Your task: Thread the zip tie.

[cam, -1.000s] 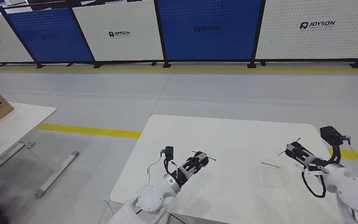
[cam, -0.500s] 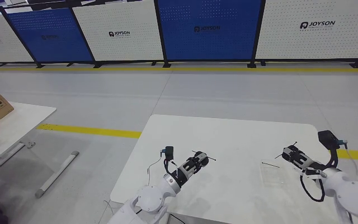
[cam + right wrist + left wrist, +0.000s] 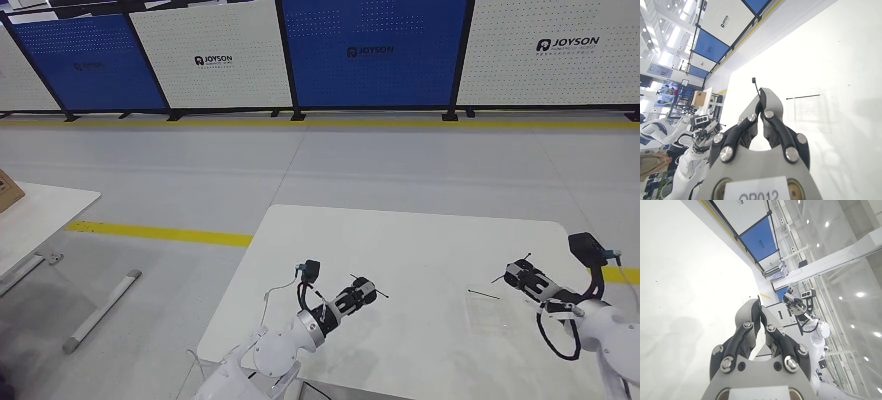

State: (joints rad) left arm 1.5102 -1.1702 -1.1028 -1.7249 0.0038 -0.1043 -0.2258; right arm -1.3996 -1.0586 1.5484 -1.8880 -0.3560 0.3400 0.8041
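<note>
Right pincer [image 3: 760, 95] is clamped on a zip tie [image 3: 755, 85], its head poking past the tips, arm angled inward over the bench's [image 3: 420, 240] right side. Left pincer [image 3: 366, 290], well apart near the front, pinches a second zip tie [image 3: 380, 294] crosswise. A third zip tie [image 3: 483, 294] lies flat between them.

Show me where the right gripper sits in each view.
Top view: right gripper near the table's right side.
Left wrist view: right gripper far off, past the table's edge.
Right wrist view: right gripper close up, shut on a zip tie.
Shared landmark: the white table.
</note>
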